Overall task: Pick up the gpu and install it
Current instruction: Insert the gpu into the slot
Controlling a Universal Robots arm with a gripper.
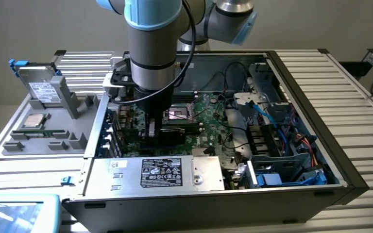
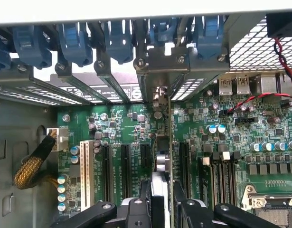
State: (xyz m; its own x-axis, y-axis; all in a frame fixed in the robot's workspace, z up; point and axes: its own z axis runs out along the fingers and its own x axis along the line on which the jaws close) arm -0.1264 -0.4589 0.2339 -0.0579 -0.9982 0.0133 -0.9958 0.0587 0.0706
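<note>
My gripper [image 1: 151,132] reaches down into the open computer case [image 1: 342,160], over the green motherboard [image 1: 206,114]. It is shut on the gpu [image 1: 172,133], a dark card standing on edge among the expansion slots. In the wrist view the gpu [image 2: 162,147] shows edge-on, running from my gripper [image 2: 161,202] toward the rear wall. Its silver end bracket [image 2: 161,66] stands at a rear slot opening under the blue latches [image 2: 118,40]. Whether its lower edge sits in a slot I cannot tell.
Black expansion slots [image 2: 126,164] lie on both sides of the card. The CPU socket [image 1: 175,115] is just beside my gripper, and the power supply [image 1: 163,173] is at the case's near wall. At the exterior view's left, a grey tray [image 1: 76,104] holds a hard drive [image 1: 42,90] and a RAM stick [image 1: 44,132].
</note>
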